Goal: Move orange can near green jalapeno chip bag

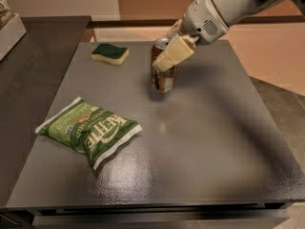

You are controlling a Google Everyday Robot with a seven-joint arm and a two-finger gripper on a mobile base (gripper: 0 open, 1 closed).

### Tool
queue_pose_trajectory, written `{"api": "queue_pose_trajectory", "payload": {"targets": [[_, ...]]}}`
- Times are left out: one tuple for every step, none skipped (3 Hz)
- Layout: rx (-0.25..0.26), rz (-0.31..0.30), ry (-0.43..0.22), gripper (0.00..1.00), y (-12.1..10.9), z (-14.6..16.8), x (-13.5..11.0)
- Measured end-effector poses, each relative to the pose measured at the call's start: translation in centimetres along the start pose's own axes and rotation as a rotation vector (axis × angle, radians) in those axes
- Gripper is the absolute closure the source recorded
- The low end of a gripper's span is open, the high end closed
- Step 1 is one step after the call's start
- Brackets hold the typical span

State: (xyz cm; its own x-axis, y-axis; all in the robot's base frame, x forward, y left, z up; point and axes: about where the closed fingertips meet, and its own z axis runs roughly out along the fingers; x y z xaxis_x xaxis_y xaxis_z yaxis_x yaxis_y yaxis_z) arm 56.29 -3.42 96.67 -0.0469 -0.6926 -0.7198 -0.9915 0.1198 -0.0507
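The orange can (163, 78) is upright near the middle back of the dark table (209, 147), orange-brown with a silver top. My gripper (167, 56) comes in from the upper right and is shut on the can's upper part. A pale finger (173, 54) lies across its front. The green jalapeno chip bag (89, 130) lies flat at the front left of the table, crinkled, with white lettering. The can is to the right of and behind the bag, about a bag's length away.
A green-topped yellow sponge (110, 53) lies at the back left of the table. A darker counter (24, 75) runs along the left side, with a pale box (8, 27) on it. The table's right edge borders the floor.
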Motion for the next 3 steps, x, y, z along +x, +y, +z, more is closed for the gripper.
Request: {"api": "queue_pose_trajectory", "payload": {"targets": [[-0.082, -0.053, -0.002, 1.0, 1.9, 3.1, -1.6], [-0.127, -0.081, -0.017, 1.0, 2.5, 5.2, -2.3], [-0.152, -0.099, -0.038, 0.82, 2.7, 6.9, -2.4]]}}
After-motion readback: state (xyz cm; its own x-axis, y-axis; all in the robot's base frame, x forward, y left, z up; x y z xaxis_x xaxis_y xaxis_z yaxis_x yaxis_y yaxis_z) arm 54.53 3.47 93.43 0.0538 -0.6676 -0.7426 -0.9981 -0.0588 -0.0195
